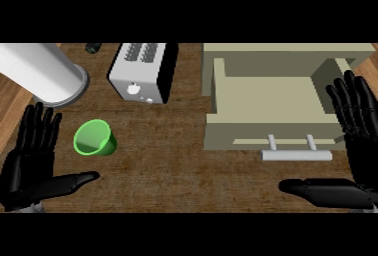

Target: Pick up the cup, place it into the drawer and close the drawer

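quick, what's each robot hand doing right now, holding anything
Left robot hand: open, holding nothing, beside the green cup.
Right robot hand: open, holding nothing, next to the open drawer.

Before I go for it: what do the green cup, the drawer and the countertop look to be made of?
Green cup: probably plastic, going by its uniform bright colour and thin wall. Drawer: flat, matte beige panels, likely painted wood or laminate; its pale handle could be metal or plastic. Countertop: dark brown streaked grain, wood-look.
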